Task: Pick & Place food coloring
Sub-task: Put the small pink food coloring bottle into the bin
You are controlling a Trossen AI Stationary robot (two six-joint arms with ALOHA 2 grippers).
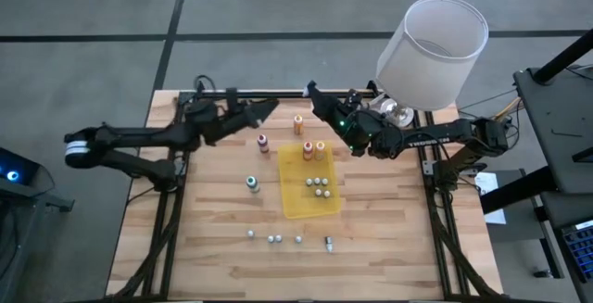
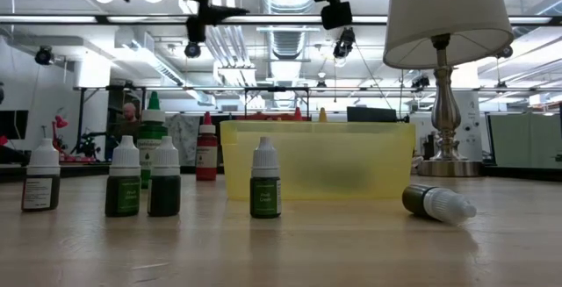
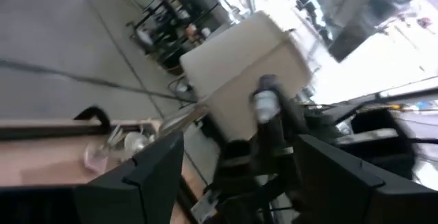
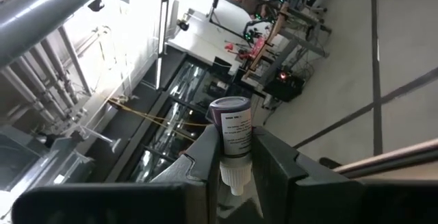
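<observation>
**Small, light bottles: grip the body, not the cap**

In the low view, nearest the camera, several food-colouring bottles point(image 2: 265, 179) stand upright on the counter point(image 2: 281, 252), and one bottle point(image 2: 437, 203) lies on its side at lower right. They look like light, stiff plastic with smooth labelled sides and narrow bases, so I judge them easy to tip and apt to roll once down. The safest hold is across the body, below the white cap.

Behind them sits the yellow tray point(image 1: 298, 203), holding more bottles in the frame's middle. Further bottles stand just beyond it.

Above the tray's far edge, the right tool point(image 4: 236, 157) is clamped on a bottle point(image 4: 233, 136), cap pointing back toward the wrist. The left tool point(image 1: 266, 108), at upper left, stands open and empty. A lamp point(image 1: 428, 53) is at upper right.
</observation>
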